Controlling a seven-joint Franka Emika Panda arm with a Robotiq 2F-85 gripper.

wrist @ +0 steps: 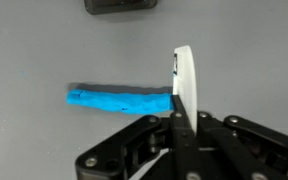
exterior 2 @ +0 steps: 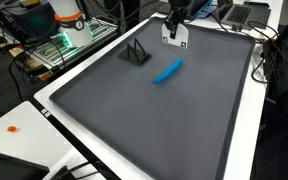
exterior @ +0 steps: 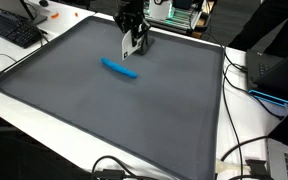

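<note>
Well, from where I stand the gripper (wrist: pixel 184 122) is clamped on a thin white card (wrist: pixel 184 75), pinching its upper end between the two fingers. The card hangs over the far part of the grey mat (exterior: pixel 104 110). In both exterior views it sits near the twelve o'clock edge of the mat.

A blue bar (wrist: pixel 119 100) lies flat on the mat. In an exterior view (exterior: pixel 119 68) it is at about seven o'clock from the claw, and close to it. A black stand (exterior 2: pixel 134 52) sits at about nine o'clock from the bar, apart from it.

In the wrist view the card shows edge-on as a narrow strip. Its long axis runs six to twelve o'clock and its free end points to twelve. The bar lies across that, nine to three, and its three o'clock end meets the card's edge in the picture. Whether the two touch I cannot tell.

The grip looks like the weak point to me. The card is slim and held only at one end, so a push against the mat or the bar could pivot it between the fingers or slide it out. A low sweep could also knock the bar askew.
</note>
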